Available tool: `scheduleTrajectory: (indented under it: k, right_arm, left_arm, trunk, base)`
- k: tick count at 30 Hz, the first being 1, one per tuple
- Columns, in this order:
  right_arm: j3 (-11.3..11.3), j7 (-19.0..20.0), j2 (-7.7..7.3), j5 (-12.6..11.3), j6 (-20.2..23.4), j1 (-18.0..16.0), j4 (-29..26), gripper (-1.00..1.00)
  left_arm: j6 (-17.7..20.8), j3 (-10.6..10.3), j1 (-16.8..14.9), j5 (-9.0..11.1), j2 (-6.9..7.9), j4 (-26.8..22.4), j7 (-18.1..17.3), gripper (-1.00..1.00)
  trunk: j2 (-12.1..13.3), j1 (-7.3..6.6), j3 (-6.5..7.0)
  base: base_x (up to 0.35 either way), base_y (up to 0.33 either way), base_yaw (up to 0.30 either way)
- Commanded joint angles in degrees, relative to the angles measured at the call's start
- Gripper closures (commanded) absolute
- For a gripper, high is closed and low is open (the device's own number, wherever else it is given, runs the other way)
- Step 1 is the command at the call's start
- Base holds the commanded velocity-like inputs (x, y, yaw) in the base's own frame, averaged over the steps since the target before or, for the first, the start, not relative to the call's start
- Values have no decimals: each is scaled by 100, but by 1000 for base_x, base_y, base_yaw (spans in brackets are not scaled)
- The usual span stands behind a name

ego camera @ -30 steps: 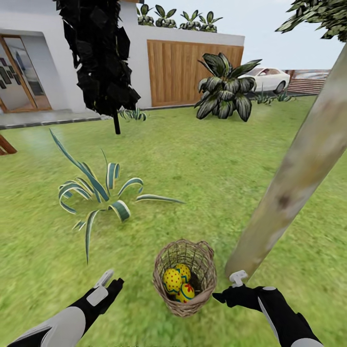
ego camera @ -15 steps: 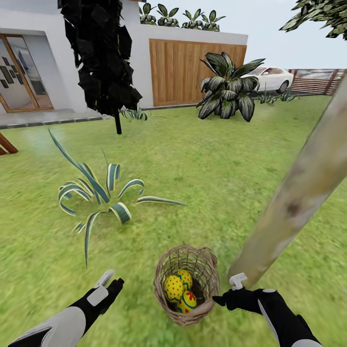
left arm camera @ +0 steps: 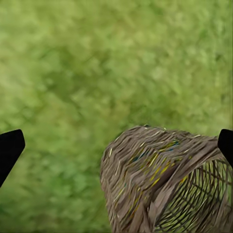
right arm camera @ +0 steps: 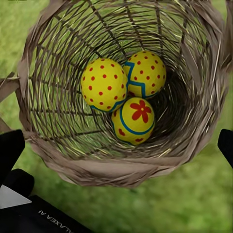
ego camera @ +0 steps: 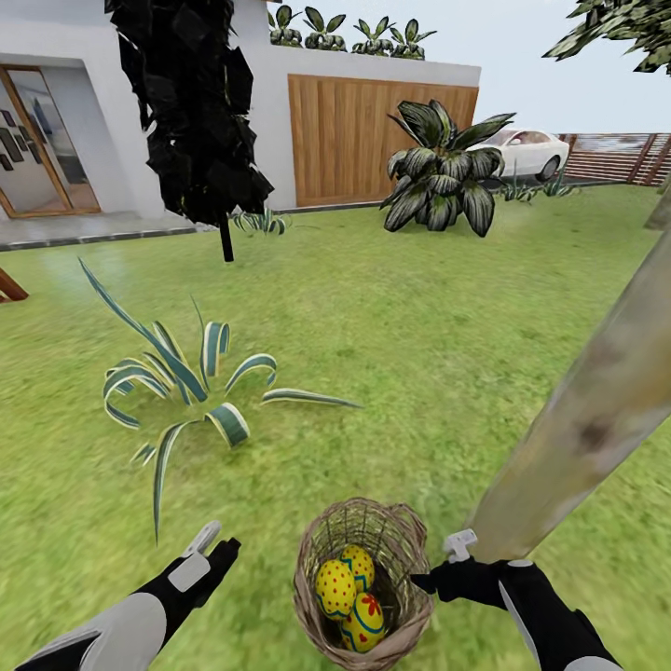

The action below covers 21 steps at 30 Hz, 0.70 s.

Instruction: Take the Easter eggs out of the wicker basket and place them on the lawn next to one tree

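The wicker basket [ego camera: 363, 585] stands on the lawn [ego camera: 373, 317], close in front of the robot and just beside the foot of the leaning pale tree [ego camera: 578, 438]. All three Easter eggs [right arm camera: 124, 92] lie together at the bottom of it, touching one another; the one with the red flower mark [right arm camera: 134, 120] rests against the other two. No egg is out yet, so the removal step is judged not begun.

The left end effector [ego camera: 207, 547] hangs low over the grass beside the basket, apart from it. In the left wrist view its fingertips [left arm camera: 9, 148] sit at opposite edges with grass and the basket wall [left arm camera: 160, 184] between them: fingers spread wide, nothing held.

The right end effector [ego camera: 447, 559] is at the basket's rim on the tree side. The right wrist view looks straight down into the basket mouth [right arm camera: 121, 165], dark fingertips [right arm camera: 10, 148] wide apart at either edge, empty (whether it touches the rim cannot be told).

Judgement: the right arm is posed over the opening for a reach down into the basket. The tree stands near enough that an egg lifted out could be set on the grass by it with little travel. The basket's depth and the closely packed eggs leave scant finger room.
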Motion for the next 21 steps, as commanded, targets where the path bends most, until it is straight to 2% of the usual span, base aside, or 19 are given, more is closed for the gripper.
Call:
scheduleTrajectory:
  k: [1, 7, 21]
  right_arm:
    - [-27, 46, 5, 42, -10, -3, -4, -100]
    - [-27, 43, 5, 36, -104, -3, 1, -100]
    - [-28, 47, 5, 12, -110, -3, 2, -100]
  left_arm:
    - [34, 19, 0, 14, -3, -18, 25, -100]
    - [34, 23, 0, 18, -19, -29, 24, -100]
    - [37, 153, 0, 25, -28, -59, 44, -100]
  trunk:
    - [-3, 0, -5]
    - [-3, 0, -5]
    - [-564, 307, -256]
  base:
    - [8, 0, 0]
    - [2, 0, 0]
    - [0, 0, 0]
